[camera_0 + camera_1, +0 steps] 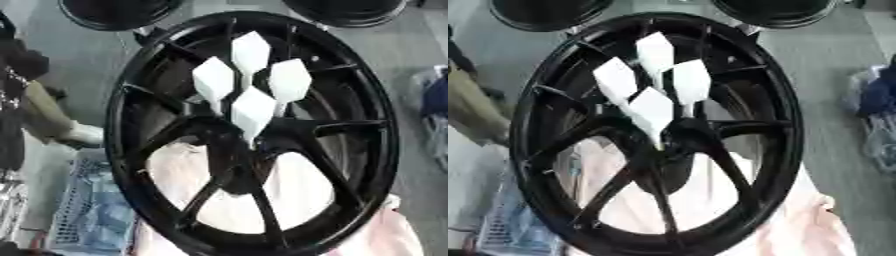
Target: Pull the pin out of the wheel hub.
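4 white pins (252, 111) stand in the black wheel hub (229, 145), no hand nearby.

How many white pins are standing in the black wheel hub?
4, clustered above the wheel hub centre: top pin, left pin, right pin, lowest pin. No others visible.

Little of the body shows; a black form (10, 100) runs down the left edge of the left eye view, and whether it is the robot's left arm cannot be told; its upper part bulges into a rounded, matte black lump; lower down it narrows to a straight dark band; a few small pale, silvery flecks sit on it about midway; a tan strip (45, 112) lies against its inner side, ending in a pale rounded tip; no cables, screws or markings can be made out.
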